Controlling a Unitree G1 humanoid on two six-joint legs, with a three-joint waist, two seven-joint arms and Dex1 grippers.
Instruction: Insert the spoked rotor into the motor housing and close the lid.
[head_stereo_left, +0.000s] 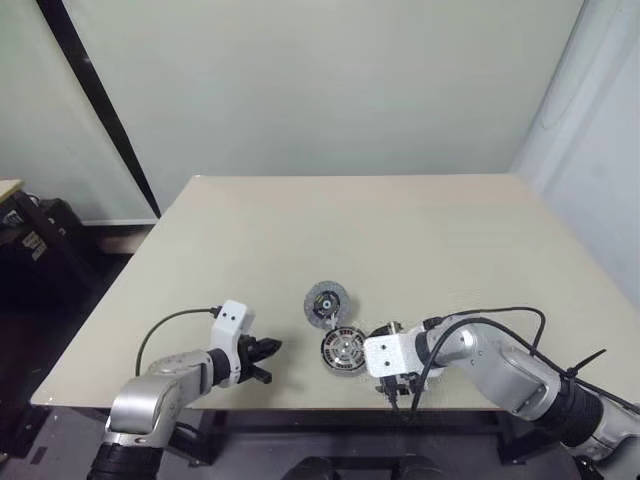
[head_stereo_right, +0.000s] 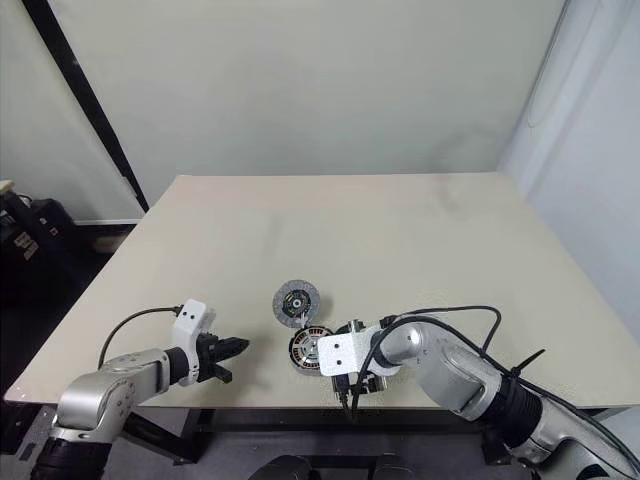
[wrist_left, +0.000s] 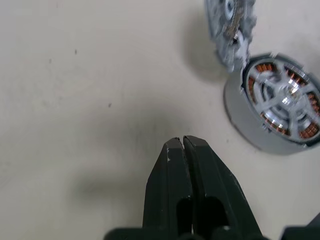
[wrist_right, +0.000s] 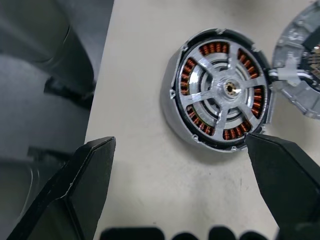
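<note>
The housing (wrist_right: 220, 95), rotor (wrist_right: 226, 89) seated inside, lies between the right gripper's (wrist_right: 180, 175) spread jaws; the lid (head_stereo_left: 327, 302) leans beside it. The left gripper (wrist_left: 184, 150), jaws pressed together, points at bare bench (head_stereo_left: 300, 230).

I can't read any words, numbers, labels or signs anywhere here, not on the table (head_stereo_left: 420, 230), the round metal parts, or the robot's arms.

Silver arms, white wrist blocks, black cables, black-fingered hands.
</note>
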